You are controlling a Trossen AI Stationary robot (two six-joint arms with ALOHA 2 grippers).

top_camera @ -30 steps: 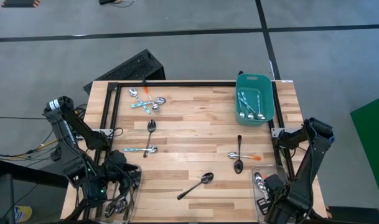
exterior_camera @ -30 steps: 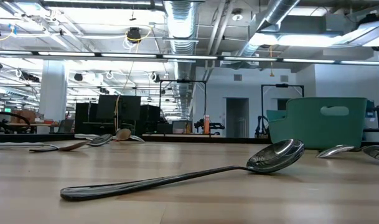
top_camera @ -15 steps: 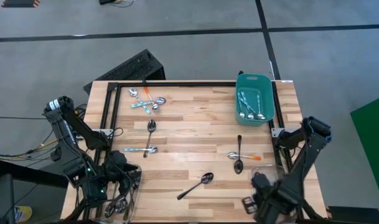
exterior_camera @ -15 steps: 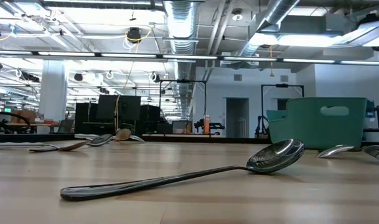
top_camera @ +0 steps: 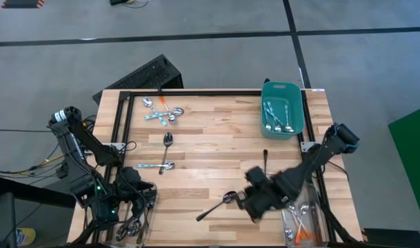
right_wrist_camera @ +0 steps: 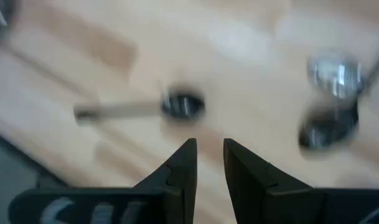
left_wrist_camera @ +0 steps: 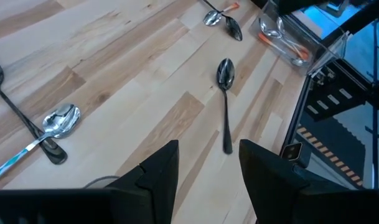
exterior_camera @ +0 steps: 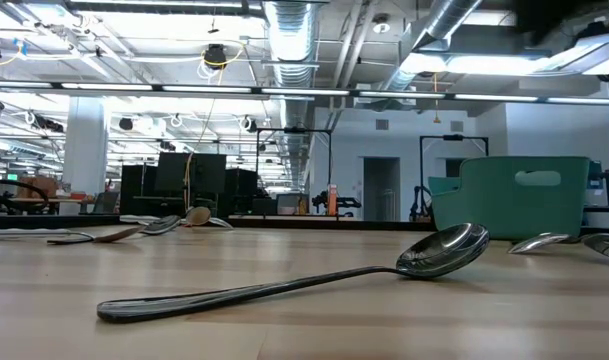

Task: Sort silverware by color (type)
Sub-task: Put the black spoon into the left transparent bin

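Observation:
Spoons lie scattered on the wooden table [top_camera: 210,138]. A dark metal spoon [top_camera: 216,205] lies near the front middle, also plain in the low view [exterior_camera: 284,282]. My right gripper [top_camera: 247,202] hovers just right of its bowl, fingers pointing down, open by a narrow gap [right_wrist_camera: 208,155] with nothing between them. A blue-handled spoon [top_camera: 158,165], a dark spoon [top_camera: 167,141] and a small cluster [top_camera: 161,110] lie toward the left. My left gripper [left_wrist_camera: 208,165] waits open at the near left corner [top_camera: 141,196].
A teal tub [top_camera: 282,117] holding spoons stands at the far right. A clear bin [top_camera: 303,222] with orange-handled spoons sits at the near right corner. Another clear bin [top_camera: 130,222] with spoons sits under the left arm. A dark spoon [top_camera: 265,157] shows beyond the right arm.
My right gripper has swung from above the clear bin at the near right corner toward the table's left, turning as it went. It now hangs beside the dark spoon near the front middle. No spoon has moved.

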